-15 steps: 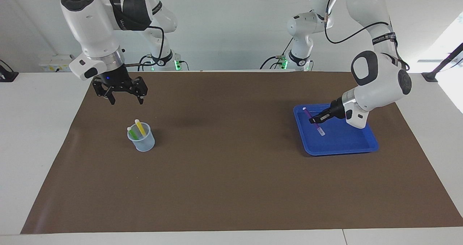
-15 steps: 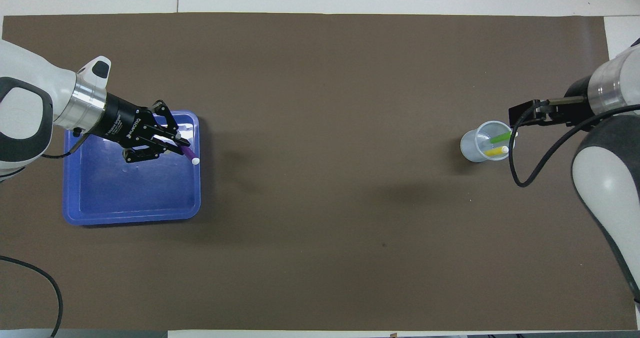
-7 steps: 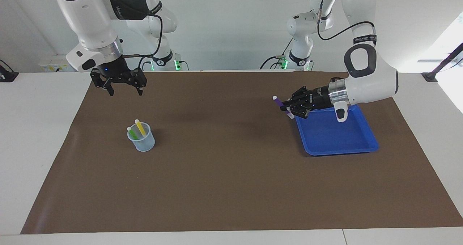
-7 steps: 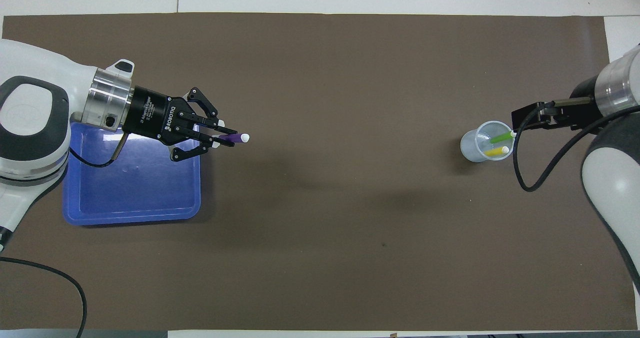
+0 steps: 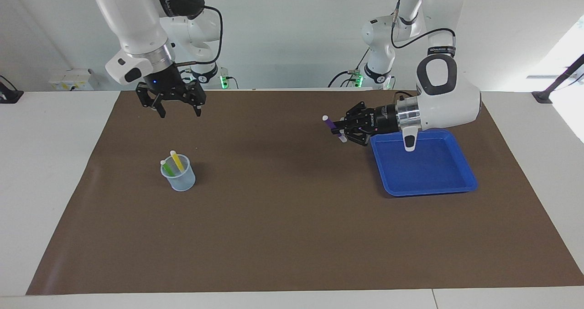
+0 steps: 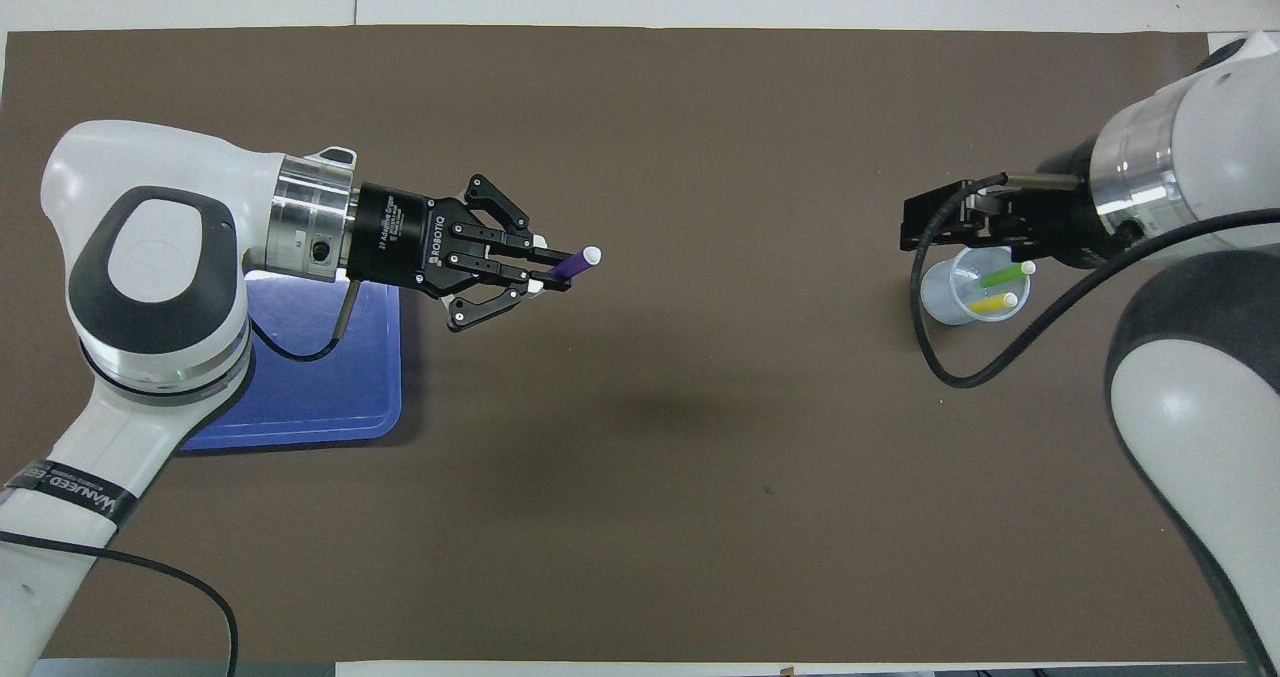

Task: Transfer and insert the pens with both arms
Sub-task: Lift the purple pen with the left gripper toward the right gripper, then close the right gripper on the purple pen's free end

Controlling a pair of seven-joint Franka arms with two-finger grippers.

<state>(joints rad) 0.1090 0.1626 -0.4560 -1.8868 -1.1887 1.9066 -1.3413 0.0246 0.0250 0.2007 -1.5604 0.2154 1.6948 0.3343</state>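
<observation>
Handover step: purple pen in the air, two pens already in the cup

Near me, left gripper pinches the purple pen over the mat beside the tray; I'd level it, then bring the wide-open right gripper onto its free end; cup lies farther out

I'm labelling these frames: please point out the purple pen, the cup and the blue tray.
purple pen (image 6: 572,264): overhead view, purple barrel.
cup (image 5: 184,181): facing view, outer wall.
blue tray (image 5: 426,191): facing view, rim.
</observation>
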